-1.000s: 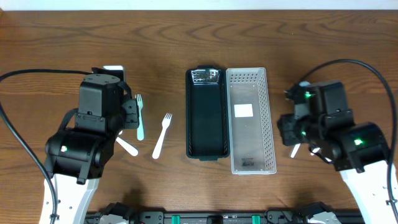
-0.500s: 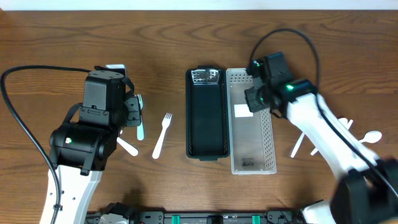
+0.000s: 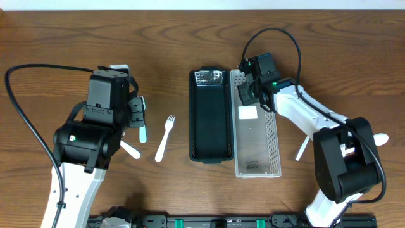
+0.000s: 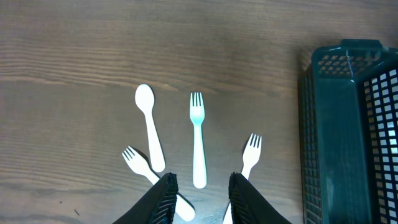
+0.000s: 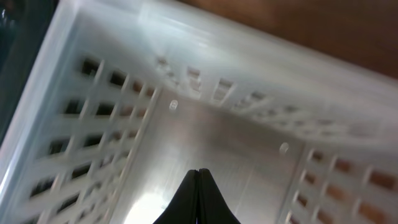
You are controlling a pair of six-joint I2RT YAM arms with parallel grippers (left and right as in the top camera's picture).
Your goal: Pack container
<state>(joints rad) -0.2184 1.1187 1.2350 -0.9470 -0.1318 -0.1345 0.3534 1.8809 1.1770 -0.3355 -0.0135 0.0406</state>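
Packing is not yet begun: the black basket and white basket are seen empty. At left, forks and a spoon are laid out beneath the left gripper, jaws spread. The right gripper, jaws pressed together, is set inside the white basket's far end.

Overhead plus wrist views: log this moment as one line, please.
left gripper open above mint fork | right gripper shut over far end of white basket | dark basket holds no cutlery
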